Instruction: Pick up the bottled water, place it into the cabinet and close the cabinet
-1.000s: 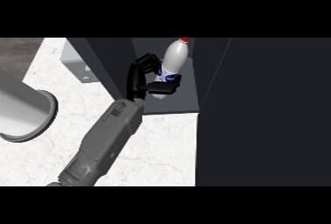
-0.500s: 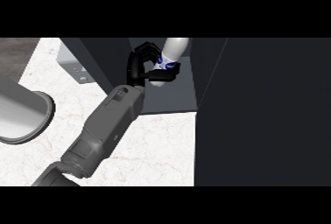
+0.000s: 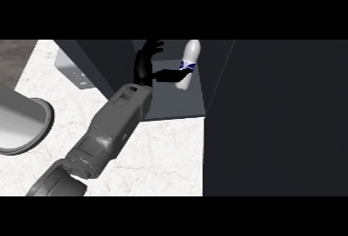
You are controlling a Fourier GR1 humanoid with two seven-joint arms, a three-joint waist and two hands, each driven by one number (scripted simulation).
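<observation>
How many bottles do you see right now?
1: the bottle stands inside the cabinet, beside the left hand. The dark door may hide others.

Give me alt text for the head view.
A black hand on a grey forearm reaches into a dark cabinet, fingers spread beside a white bottled water standing inside. A marble counter lies below.

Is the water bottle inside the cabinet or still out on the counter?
Inside. The bottle stands on the cabinet floor, past its front edge, beside the open hand.
</observation>
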